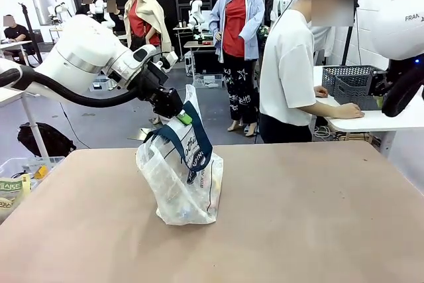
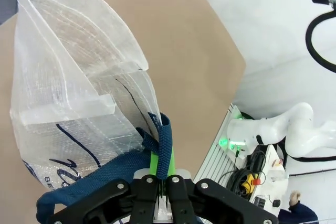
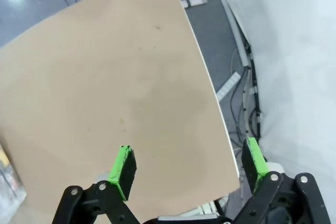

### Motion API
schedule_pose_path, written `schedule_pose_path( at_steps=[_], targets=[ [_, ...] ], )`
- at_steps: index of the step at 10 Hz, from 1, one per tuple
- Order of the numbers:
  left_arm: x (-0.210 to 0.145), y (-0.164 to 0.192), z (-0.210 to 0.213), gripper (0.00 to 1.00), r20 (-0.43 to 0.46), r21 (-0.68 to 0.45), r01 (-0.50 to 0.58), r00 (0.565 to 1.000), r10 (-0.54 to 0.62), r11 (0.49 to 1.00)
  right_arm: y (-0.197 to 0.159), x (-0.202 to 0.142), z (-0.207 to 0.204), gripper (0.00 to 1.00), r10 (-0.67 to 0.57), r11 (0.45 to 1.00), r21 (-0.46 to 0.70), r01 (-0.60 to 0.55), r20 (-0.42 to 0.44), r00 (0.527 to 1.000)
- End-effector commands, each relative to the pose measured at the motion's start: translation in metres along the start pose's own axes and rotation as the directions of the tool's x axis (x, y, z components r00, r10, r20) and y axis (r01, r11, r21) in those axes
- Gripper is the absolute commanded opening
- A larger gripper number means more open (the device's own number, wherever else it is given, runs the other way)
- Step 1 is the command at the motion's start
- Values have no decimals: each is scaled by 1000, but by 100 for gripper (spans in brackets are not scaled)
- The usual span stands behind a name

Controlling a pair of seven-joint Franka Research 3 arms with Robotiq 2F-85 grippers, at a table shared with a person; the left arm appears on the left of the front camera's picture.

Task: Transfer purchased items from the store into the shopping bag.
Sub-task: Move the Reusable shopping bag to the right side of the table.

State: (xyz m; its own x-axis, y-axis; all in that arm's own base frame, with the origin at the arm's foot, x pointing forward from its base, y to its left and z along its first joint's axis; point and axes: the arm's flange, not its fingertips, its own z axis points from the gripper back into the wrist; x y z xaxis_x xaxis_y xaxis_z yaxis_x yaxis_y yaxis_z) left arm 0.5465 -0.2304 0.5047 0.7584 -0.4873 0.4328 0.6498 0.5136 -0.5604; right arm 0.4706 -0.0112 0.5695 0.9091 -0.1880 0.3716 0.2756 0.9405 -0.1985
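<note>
The shopping bag point(image 1: 182, 180) stands on the tan table point(image 1: 298, 217), translucent white with navy strap handles. My left gripper point(image 1: 177, 114) is above it, shut on one navy handle point(image 2: 164, 145) and holding the bag's mouth point(image 2: 79, 61) up and open. My right gripper point(image 3: 189, 163) hangs open over the table's bare corner with nothing between its fingers; its arm point(image 1: 404, 87) is at the far right. The store, a dark grey mesh basket point(image 1: 349, 79), sits on a white side table by the person. The purchased items are hidden from view.
A person point(image 1: 291, 77) stands at the far side, a hand resting on the white side table point(image 1: 377, 120). A clear tub point(image 1: 20, 177) with packets sits off the table's left edge. The table edge point(image 3: 212, 93) runs close to my right gripper.
</note>
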Motion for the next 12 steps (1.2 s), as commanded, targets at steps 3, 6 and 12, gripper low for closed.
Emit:
schedule_pose_path(
  at_steps=[3,6,12],
  targets=[
    [4,-11,8,0,43,151,-31,999,25,988,-3,-1,4,100,5,1000,-15,-4,9,1000],
    [15,-14,61,0,75,381,-73,996,48,922,-3,-1,4,100,5,1000,-15,-4,9,1000],
    [11,30,200,0,325,586,-401,912,249,704,-3,-1,4,100,5,1000,-15,-4,9,1000]
  ],
)
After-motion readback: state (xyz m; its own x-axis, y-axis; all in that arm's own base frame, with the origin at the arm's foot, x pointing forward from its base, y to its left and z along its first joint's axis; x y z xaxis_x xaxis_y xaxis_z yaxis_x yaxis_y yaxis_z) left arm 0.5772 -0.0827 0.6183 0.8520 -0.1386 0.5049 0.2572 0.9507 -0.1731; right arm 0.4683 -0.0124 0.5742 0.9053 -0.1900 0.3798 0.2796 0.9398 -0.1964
